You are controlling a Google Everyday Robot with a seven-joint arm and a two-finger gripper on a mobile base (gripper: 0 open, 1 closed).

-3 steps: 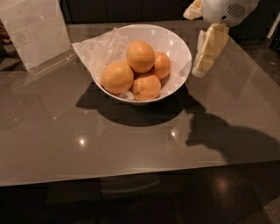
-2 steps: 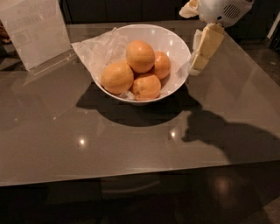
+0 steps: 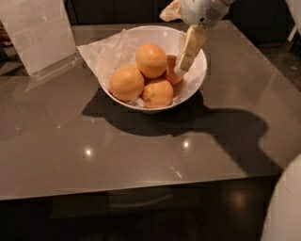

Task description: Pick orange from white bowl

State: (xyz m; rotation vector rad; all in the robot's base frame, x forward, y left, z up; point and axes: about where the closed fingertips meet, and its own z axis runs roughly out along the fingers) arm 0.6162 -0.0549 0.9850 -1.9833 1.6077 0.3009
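The white bowl [image 3: 197, 77] stands at the back middle of the grey table [image 3: 70, 141] and holds several oranges. A light-orange orange [image 3: 151, 60] lies on top of the pile. Two more lie at the left [image 3: 126, 83] and front [image 3: 157, 92]. A smaller, deeper-orange one [image 3: 170, 73] lies at the back right. My gripper [image 3: 171, 44] hangs over the bowl's right side, open and empty. One beige finger [image 3: 190, 44] reaches down inside the rim, its tip beside the deeper-orange fruit. The other finger [image 3: 169, 12] sticks out to the upper left.
Crinkled white paper [image 3: 106, 52] lines the bowl and spills over its left rim. A clear sign holder [image 3: 40, 33] stands at the back left. The table's front edge runs across the lower part of the view. A white part of my body [image 3: 284, 207] shows at the lower right.
My gripper has moved left, from outside the bowl's right rim to over the inside of the bowl. The bowl and oranges have not moved.
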